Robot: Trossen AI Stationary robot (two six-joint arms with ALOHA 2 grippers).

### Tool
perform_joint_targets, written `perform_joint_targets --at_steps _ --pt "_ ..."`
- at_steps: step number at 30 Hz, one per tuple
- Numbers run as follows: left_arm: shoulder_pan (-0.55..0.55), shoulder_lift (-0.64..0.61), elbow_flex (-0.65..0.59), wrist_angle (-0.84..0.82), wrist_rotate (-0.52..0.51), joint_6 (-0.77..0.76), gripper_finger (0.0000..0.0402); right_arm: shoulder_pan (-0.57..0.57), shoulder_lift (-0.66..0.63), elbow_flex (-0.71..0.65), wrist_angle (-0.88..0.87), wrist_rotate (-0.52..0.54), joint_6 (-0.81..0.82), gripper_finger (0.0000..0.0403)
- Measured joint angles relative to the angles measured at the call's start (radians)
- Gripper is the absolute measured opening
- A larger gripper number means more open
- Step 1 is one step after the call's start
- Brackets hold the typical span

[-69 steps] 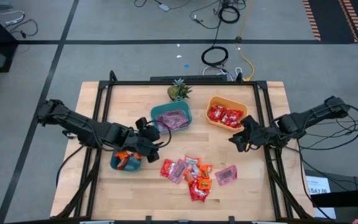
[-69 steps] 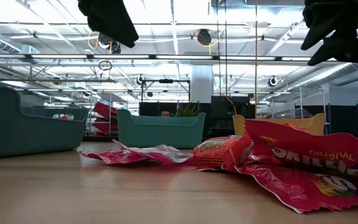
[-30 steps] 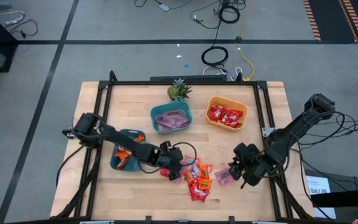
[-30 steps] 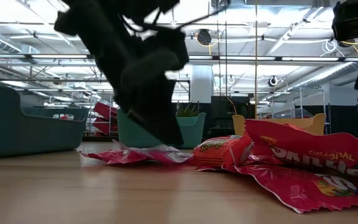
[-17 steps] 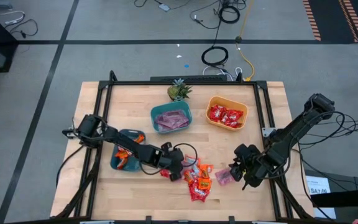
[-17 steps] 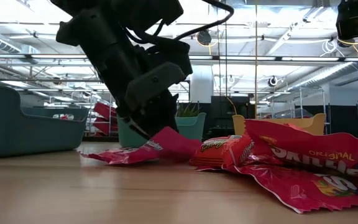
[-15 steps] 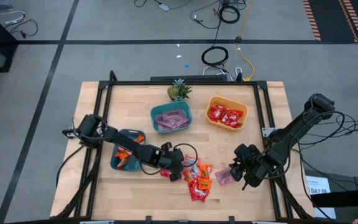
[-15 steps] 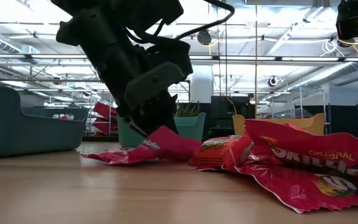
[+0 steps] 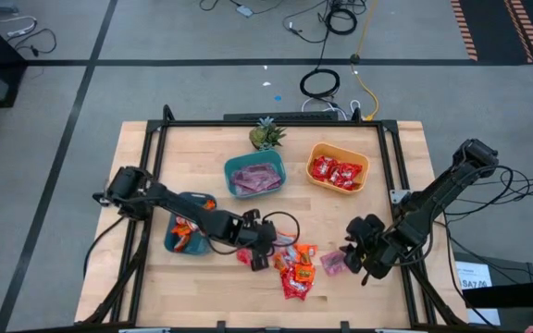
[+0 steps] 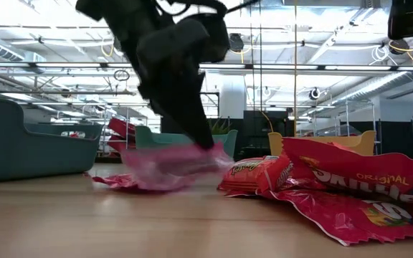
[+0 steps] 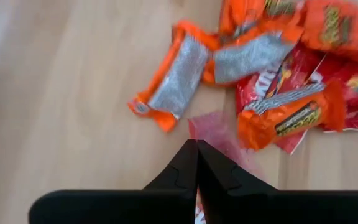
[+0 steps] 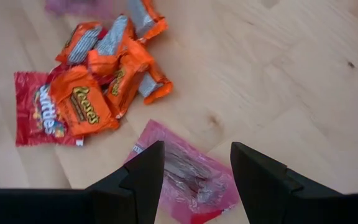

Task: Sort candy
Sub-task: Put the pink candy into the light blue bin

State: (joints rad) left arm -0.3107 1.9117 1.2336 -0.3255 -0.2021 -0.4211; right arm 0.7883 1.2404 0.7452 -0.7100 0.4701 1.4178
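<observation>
While the left hand (image 11: 197, 163) pinches a pink candy (image 10: 165, 161) just above the bench (image 9: 155, 277) beside the candy pile (image 9: 290, 264), its fingers are clenched. Over another pink packet (image 12: 188, 171), the right hand (image 12: 196, 168) hangs with fingers spread.

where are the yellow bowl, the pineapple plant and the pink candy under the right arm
yellow bowl (image 9: 321, 185): high view, its near-left rim.
pineapple plant (image 9: 266, 135): high view, middle of its leaves.
pink candy (image 12: 191, 176): right wrist view, middle of the wrapper.

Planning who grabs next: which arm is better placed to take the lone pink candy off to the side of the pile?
Right. Its open gripper hangs directly over that pink candy, fingers either side. The left gripper is shut on another pink candy.
</observation>
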Motion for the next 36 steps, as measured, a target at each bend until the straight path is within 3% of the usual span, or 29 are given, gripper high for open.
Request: perform_joint_targets --at_steps 5,14,24,36 --pt "0.022 -0.060 0.043 -0.082 -0.009 0.038 0.0009 0.000 0.000 0.000 0.021 -0.016 -0.103 0.0176" --pt "0.088 -0.198 0.046 -0.116 -0.012 0.068 0.0008 0.000 0.000 0.000 0.033 -0.150 -0.295 0.0176" --pt "0.230 -0.341 0.045 -0.190 -0.015 0.145 0.0008 0.000 0.000 0.000 0.063 -0.158 -0.304 0.0176" --pt "0.487 -0.368 0.045 -0.254 0.072 0.362 0.0008 0.000 0.000 0.000 0.079 -0.163 -0.312 0.0176"
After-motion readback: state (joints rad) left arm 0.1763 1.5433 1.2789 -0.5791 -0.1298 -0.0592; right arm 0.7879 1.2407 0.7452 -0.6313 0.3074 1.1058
